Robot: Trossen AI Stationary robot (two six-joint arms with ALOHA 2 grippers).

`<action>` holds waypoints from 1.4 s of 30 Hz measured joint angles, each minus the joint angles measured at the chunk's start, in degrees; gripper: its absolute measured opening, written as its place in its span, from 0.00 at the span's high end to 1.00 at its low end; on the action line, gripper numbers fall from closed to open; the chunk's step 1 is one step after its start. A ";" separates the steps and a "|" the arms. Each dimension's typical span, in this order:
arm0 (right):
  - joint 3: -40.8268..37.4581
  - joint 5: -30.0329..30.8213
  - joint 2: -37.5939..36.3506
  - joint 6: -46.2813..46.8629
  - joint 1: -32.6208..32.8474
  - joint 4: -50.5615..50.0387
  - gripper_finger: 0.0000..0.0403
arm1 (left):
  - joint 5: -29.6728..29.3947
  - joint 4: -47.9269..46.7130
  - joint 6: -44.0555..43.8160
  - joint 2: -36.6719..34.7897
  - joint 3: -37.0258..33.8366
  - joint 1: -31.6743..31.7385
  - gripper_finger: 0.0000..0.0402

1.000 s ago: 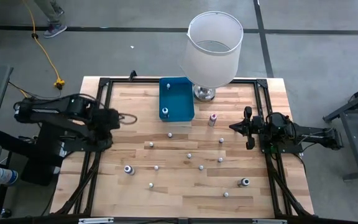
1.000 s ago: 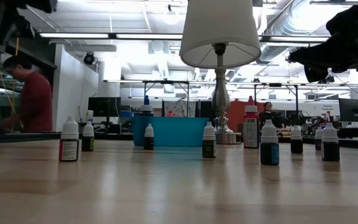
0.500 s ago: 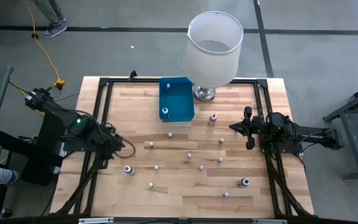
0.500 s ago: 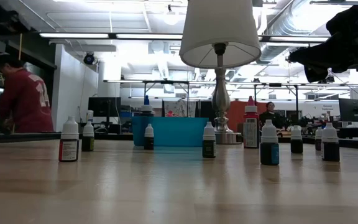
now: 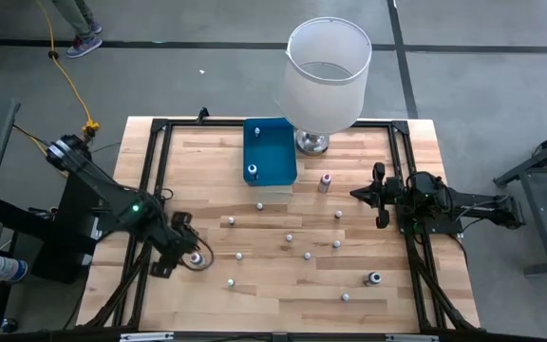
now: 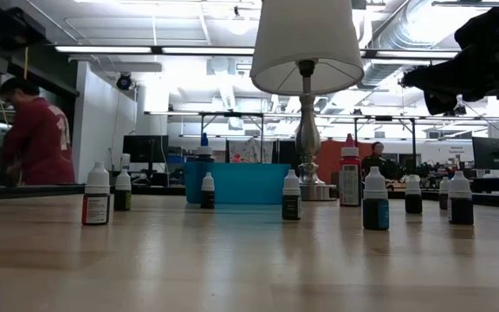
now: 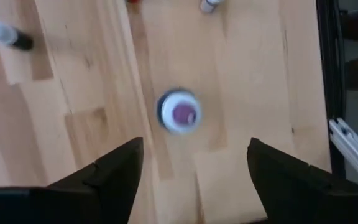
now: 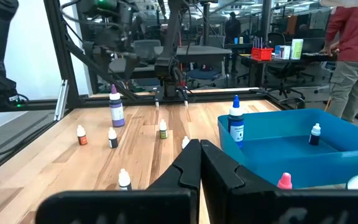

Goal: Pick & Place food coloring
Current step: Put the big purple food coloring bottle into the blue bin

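Several tiny food coloring bottles with white caps stand scattered on the wooden table (image 5: 283,285). My left gripper (image 5: 194,256) points steeply down over a larger, purple-capped bottle near the table's near left corner. This bottle (image 7: 179,112) stands upright on the wood, seen from above between and beyond my two open fingers, which touch nothing. My right gripper (image 5: 380,196) waits at the table's right side, level and shut (image 8: 199,163) on nothing. Two bottles (image 5: 252,171) stand in the blue tray (image 5: 275,150).
A big white lampshade on a metal base (image 5: 326,76) stands at the far edge, right of the blue tray. A taller pink-capped bottle (image 5: 325,181) stands near the tray. A black frame rail (image 5: 150,190) runs along the table's edges. A person in red (image 6: 33,143) moves behind the table.
My left gripper has swung from the table's left side toward the near edge and gone down, ending above the bottle near the near left corner. The bottles have stayed in place.
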 joint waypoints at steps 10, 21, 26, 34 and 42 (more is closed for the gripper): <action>-0.01 0.00 0.00 0.01 0.00 0.00 1.00 | -4.49 1.65 1.93 6.54 1.44 0.15 0.31; 0.00 0.00 0.00 -0.01 0.02 0.02 1.00 | -3.28 1.44 -12.44 9.69 1.44 0.15 0.32; -0.02 0.00 0.00 0.01 0.01 0.00 1.00 | 1.17 1.43 -25.94 9.69 1.44 0.15 0.32; 0.00 0.00 0.00 0.00 0.00 0.00 1.00 | 0.67 1.34 -47.67 10.46 1.49 0.17 0.32; -0.01 0.00 0.00 0.00 0.01 0.00 1.00 | 0.89 1.37 -63.45 13.85 1.49 0.17 0.32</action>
